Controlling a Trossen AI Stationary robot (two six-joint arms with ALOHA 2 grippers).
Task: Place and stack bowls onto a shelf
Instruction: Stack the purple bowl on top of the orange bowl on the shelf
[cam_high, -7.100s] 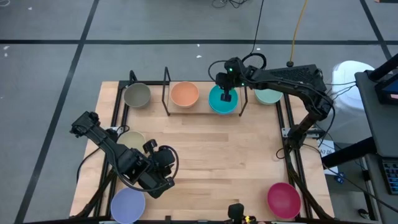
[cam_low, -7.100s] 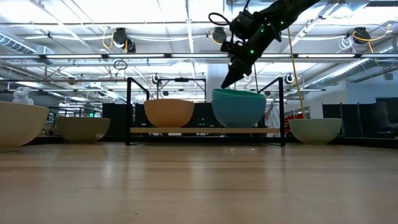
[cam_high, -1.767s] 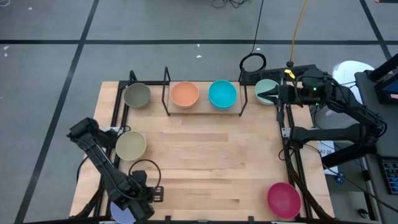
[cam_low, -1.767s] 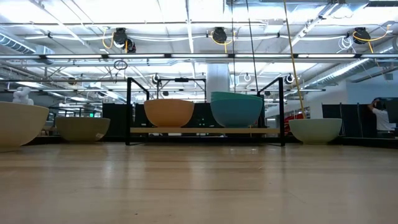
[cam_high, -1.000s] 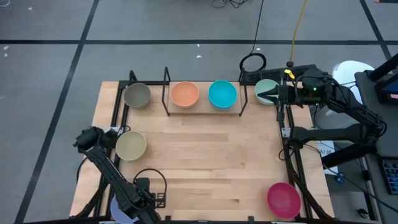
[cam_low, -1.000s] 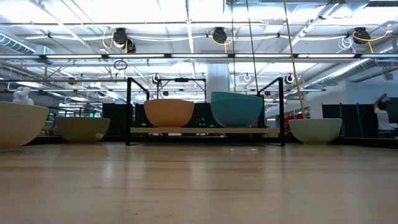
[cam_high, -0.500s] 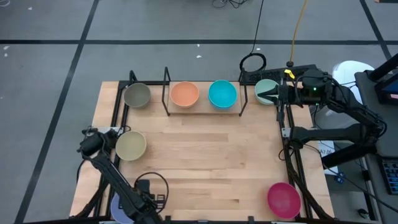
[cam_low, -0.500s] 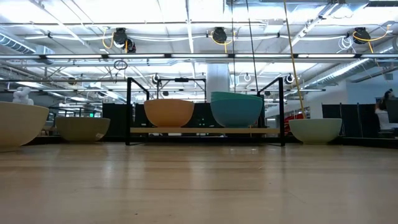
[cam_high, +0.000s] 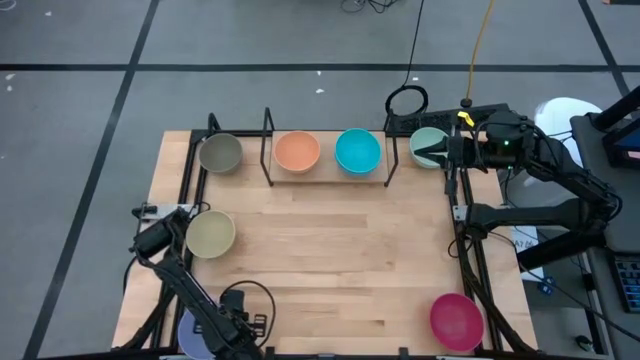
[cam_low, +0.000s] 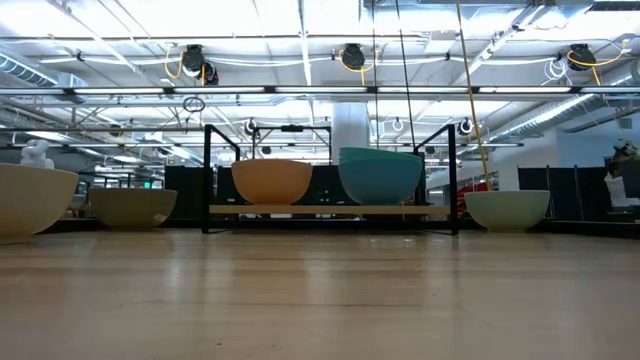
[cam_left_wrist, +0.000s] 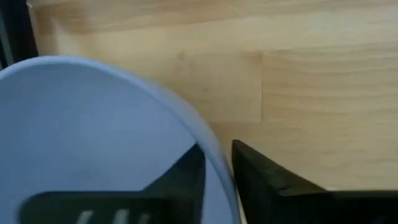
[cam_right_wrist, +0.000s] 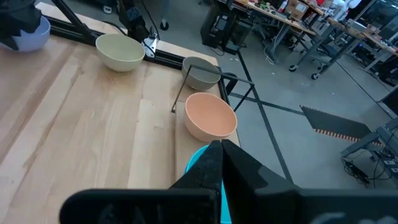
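Observation:
The lavender bowl (cam_high: 191, 336) stands at the table's near-left corner, partly hidden by my left gripper (cam_left_wrist: 217, 152), which is shut on its rim. The orange bowl (cam_high: 297, 151) and the cyan bowl (cam_high: 358, 152) stand on the shelf (cam_low: 330, 209); in the low view the cyan one is nested in another bowl. On the table stand the grey-olive bowl (cam_high: 220, 153) left of the shelf, the mint bowl (cam_high: 428, 140) right of it, the beige bowl (cam_high: 210, 234) and the magenta bowl (cam_high: 456, 320). My right gripper (cam_right_wrist: 221, 147) is shut and holds nothing; it hovers over the mint bowl. My left gripper pinches the lavender bowl's rim (cam_left_wrist: 213, 144) between its two fingers. One finger (cam_left_wrist: 186, 180) is inside the bowl and the other (cam_left_wrist: 264, 177) outside. The fingers come from above. Whether the bowl has left the table does not show.
The shelf's black rods (cam_high: 268, 150) stand up at the far edge between the grey-olive and mint bowls. Bare wood (cam_high: 330, 250) fills the table's middle. A black frame (cam_high: 462, 250) runs along the table's right side.
My left arm's elbow has swung toward the near edge, and its gripper has crept slightly toward the near edge at the lavender bowl. The bowls stand where they were.

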